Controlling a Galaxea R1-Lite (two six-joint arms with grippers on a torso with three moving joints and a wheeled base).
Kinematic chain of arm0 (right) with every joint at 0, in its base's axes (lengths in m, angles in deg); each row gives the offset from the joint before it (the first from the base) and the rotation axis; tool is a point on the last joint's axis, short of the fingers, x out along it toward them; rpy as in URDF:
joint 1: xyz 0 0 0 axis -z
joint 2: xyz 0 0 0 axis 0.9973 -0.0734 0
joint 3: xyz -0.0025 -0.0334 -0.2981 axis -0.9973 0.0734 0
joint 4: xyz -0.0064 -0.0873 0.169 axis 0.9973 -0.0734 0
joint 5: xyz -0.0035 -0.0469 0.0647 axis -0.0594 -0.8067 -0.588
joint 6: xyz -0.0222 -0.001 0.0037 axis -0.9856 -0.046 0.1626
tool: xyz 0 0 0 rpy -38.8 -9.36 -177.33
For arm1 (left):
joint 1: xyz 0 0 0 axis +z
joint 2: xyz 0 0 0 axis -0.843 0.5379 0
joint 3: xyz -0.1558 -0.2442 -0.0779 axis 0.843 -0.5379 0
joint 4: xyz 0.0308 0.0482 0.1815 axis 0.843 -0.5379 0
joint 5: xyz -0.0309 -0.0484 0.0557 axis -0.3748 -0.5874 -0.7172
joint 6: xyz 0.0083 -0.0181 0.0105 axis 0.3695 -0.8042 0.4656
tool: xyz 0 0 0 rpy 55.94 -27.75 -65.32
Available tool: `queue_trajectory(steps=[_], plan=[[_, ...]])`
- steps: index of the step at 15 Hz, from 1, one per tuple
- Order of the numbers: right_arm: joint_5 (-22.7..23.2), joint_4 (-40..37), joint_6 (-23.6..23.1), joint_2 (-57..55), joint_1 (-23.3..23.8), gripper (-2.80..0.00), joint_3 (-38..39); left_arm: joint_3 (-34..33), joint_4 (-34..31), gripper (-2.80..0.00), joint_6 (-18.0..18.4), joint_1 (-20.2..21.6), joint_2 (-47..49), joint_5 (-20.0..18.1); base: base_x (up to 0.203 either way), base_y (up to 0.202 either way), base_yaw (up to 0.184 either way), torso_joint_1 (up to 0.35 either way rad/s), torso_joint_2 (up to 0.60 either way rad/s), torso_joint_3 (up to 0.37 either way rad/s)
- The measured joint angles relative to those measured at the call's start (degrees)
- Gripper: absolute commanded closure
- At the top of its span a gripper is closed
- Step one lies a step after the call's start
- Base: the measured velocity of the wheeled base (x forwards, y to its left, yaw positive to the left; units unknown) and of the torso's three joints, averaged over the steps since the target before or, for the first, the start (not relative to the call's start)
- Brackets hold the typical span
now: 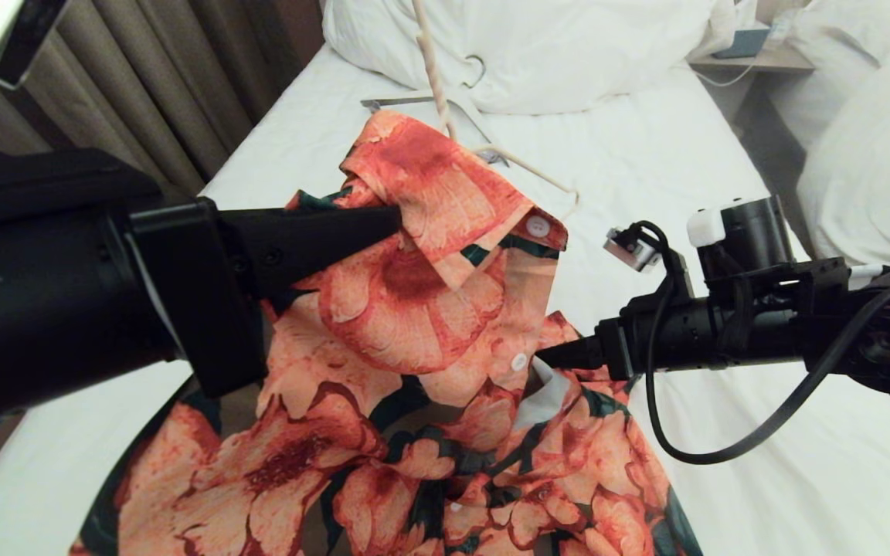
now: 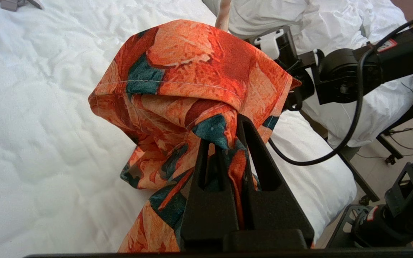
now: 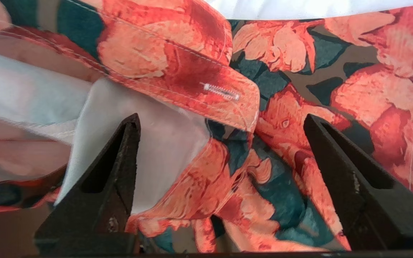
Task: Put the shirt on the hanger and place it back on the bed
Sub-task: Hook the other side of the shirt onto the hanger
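White sheet covers the bed (image 1: 646, 154) in front of me, with a big pillow (image 1: 538, 46) at the far end and brown curtains (image 1: 167, 85) on my left side. On the bed lies the shirt (image 1: 414, 324), the one with big orange flowers and dark green leaves. I lift its top part up off the sheet, and the rest hangs down and spreads out toward me. My left tool (image 2: 228, 143) is clenched tight on a bunch of the cloth near the collar. My right tool (image 3: 221, 122) is spread wide and grasps nothing; it sits right at the front edge of the shirt, by a buttonhole (image 3: 221, 92), with 1 finger on each side of the cloth. The hanger (image 1: 526, 164) is thin and cream white. I see it poking out from behind the collar, with 1 arm of it over the sheet, but I cannot tell if it is inside the shirt yet. I think the shirt is light, soft and floppy, so it will sag and slide if I hold it in only 1 spot. I think the best place to grab is the stiff edge by the buttons or the collar, because it is thicker there. The hanger looks bendy, so I should be gentle.
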Motion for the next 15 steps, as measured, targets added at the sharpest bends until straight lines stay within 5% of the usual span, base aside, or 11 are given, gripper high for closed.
queue_trajectory(steps=[3,4,15], plan=[[0.2,0.2,-2.2,-1.4,-0.3,-2.8,-1.2,-0.1,0.0,0.0,0.0,0.0,0.1,0.0,0.0,0.0,0.0,0.0,0.0,0.0],[0.3,0.2,-3.2,-1.8,-0.5,0.0,-1.6,-0.1,0.0,0.0,0.0,0.0,0.2,0.0,0.0,0.0,0.0,0.0,0.0,0.0],[0.0,0.0,-2.9,-3.5,-3.2,0.0,-3.7,-0.1,0.2,0.0,0.0,0.0,0.2,0.1,0.0,0.0,0.0,0.0,0.0,0.0]])
